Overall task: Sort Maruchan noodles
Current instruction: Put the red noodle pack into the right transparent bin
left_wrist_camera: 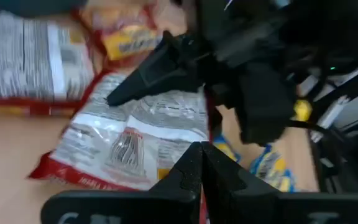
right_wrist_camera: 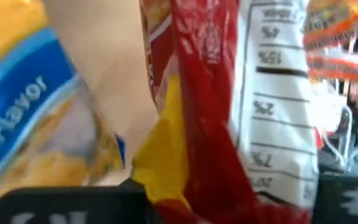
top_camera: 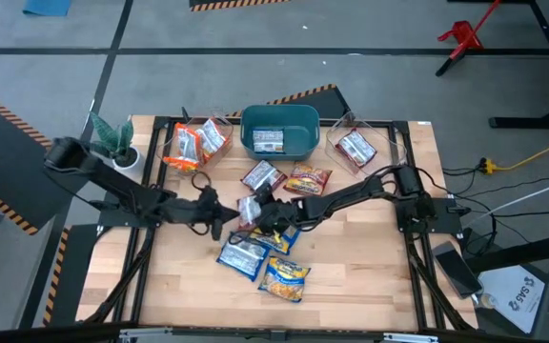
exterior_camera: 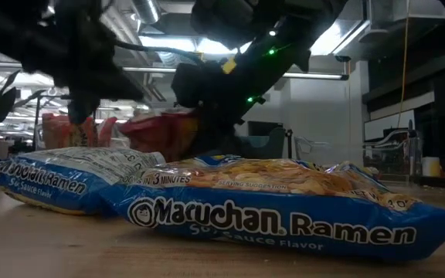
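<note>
High view, centre frame: right gripper fingers pinching a red-edged noodle packet, apparently to lift for sorting; left gripper pressed together beside it, idle.

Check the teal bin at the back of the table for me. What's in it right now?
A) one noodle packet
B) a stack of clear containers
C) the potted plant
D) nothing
A: in the high view the teal bin holds a single noodle packet, lying flat on its floor with its white printed side up.
</note>
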Motion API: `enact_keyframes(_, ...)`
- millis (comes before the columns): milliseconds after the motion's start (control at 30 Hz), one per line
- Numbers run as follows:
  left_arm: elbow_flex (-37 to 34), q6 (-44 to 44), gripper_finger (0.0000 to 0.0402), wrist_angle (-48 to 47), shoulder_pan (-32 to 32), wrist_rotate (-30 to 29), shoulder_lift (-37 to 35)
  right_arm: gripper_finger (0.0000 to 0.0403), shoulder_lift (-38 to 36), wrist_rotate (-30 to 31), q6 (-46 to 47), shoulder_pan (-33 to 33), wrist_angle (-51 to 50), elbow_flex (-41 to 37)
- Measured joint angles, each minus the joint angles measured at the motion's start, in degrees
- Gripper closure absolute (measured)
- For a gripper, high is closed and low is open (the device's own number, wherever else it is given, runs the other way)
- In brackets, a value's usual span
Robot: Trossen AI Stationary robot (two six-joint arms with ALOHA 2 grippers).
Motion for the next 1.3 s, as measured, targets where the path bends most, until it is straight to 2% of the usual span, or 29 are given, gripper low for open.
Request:
enact_keyframes(267, -0.1, 6.8, 0.0401, -0.9, 0.0, -0.6, -13.6, 0.0313, -7.3, 5.0, 10.5, 0.0, -8.4, 0.0)
enact_keyframes(400, -0.2, 9.9, 0.0402, -1.0, 0.0, -2.1, -18.3, 0.0312, -12.6, 13.4, 18.0, 0.1, -16.1, 0.1)
enact_keyframes(567, -0.2, 13.4, 0.0402, -1.8, 0.0, -4.2, -20.9, 0.0312, -20.1, 25.6, 36.3, -0.1, -32.8, 0.1)
enact_keyframes(700, -0.2, 14.3, 0.0402, -1.7, 0.0, -6.2, -21.1, 0.0312, -24.6, 30.4, 55.1, -1.8, -49.7, 0.1)
enact_keyframes(867, -0.2, 14.3, 0.0401, -1.7, 0.0, -6.4, -21.0, 0.0312, -27.3, 29.5, 81.3, -6.9, -71.8, 0.1)
enact_keyframes(967, -0.2, 14.3, 0.0401, -1.7, 0.0, -6.4, -21.0, 0.0311, -27.3, 28.1, 92.2, -10.9, -81.2, 0.1)
enact_keyframes(1100, -0.2, 14.3, 0.0401, -1.8, 0.0, -6.4, -21.0, 0.0311, -27.3, 22.7, 100.8, -16.8, -88.9, -0.1)
enact_keyframes(1300, -0.2, 14.3, 0.0401, -2.4, 0.0, -6.5, -21.0, 0.0311, -26.9, 19.2, 102.6, -24.9, -86.0, -5.2)
